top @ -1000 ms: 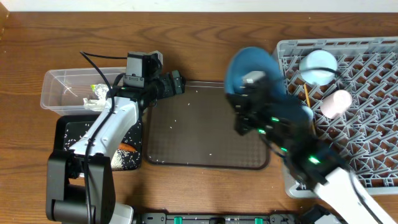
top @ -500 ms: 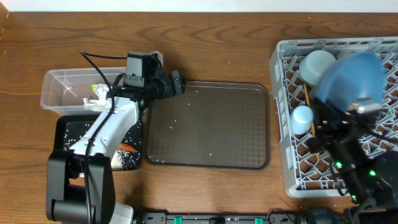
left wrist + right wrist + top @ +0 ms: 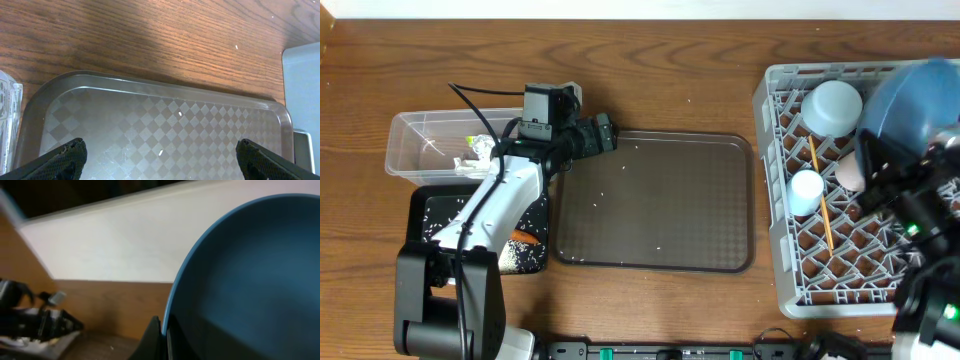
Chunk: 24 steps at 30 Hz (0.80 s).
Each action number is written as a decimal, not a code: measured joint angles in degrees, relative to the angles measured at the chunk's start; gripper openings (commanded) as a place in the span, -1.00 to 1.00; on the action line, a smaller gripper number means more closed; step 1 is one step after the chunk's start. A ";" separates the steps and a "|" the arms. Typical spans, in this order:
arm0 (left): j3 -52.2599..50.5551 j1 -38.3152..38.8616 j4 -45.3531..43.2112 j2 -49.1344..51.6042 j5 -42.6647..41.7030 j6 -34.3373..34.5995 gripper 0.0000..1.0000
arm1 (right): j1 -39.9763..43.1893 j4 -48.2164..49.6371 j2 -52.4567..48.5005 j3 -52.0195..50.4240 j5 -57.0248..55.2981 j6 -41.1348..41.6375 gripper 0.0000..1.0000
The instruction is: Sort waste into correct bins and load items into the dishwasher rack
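Observation:
My right gripper [image 3: 164,330] is shut on the rim of the dark-blue plate [image 3: 250,280], which it holds tilted over the far right of the grey dishwasher rack [image 3: 772,250]. In the rack lie the light-blue bowl [image 3: 833,105], upside down, the small light-blue cup [image 3: 807,190], the chopsticks [image 3: 820,205] and the pink cup [image 3: 848,172], partly hidden by the arm. My left gripper [image 3: 160,160] hangs open over the far-left corner of the brown tray [image 3: 150,125], nothing between its fingers. The snack wrapper [image 3: 480,150] sits in the clear tub [image 3: 415,135]. The carrot [image 3: 525,238] and rice lie in the black tray [image 3: 440,210].
A few loose rice grains [image 3: 180,114] are scattered on the brown serving tray [image 3: 660,200] in the middle of the wooden table [image 3: 670,80]. The left arm [image 3: 500,200] stretches over the black tray and the tub's near edge.
The right arm has carried the dark-blue plate rightward, from above the brown tray's right end to over the rack's far right. The left arm has stayed still.

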<state>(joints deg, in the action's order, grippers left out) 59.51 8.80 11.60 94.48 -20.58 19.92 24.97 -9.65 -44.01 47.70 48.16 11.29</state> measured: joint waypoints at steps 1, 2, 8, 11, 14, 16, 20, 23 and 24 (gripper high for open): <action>0.00 0.00 -0.04 0.00 0.04 0.00 0.96 | 2.36 3.89 -2.21 -0.26 4.83 1.33 -0.98; 0.00 0.00 0.04 0.00 0.00 0.00 0.95 | 4.63 8.37 -4.50 -0.28 9.14 3.26 -0.98; -0.02 0.00 0.00 0.00 0.07 0.00 0.96 | 15.04 25.97 -17.90 -0.02 28.09 17.51 -0.98; -0.02 0.00 0.00 0.00 0.02 0.00 0.96 | 16.94 26.27 -24.06 -0.02 32.52 22.77 -0.98; -0.02 0.00 0.00 0.00 0.04 0.00 0.96 | 18.21 26.32 -29.99 -0.04 35.10 25.27 -0.98; -0.02 0.00 0.02 0.00 0.04 0.00 0.95 | 19.21 26.29 -32.87 -0.04 35.82 25.42 -0.98; -0.02 0.00 0.00 0.00 0.04 0.00 0.96 | 21.77 27.02 -36.26 -0.04 36.17 24.09 -0.98; -0.02 0.00 0.00 0.00 0.04 0.00 0.96 | 22.99 26.80 -37.53 -0.07 35.74 23.54 -0.97; -0.02 0.00 -0.02 0.00 0.04 0.00 0.96 | 23.02 26.84 -38.29 -0.07 35.56 23.17 -0.98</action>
<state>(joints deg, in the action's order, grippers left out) 59.48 8.80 11.57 94.48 -20.53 19.92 47.99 17.19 -82.30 47.64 83.72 34.46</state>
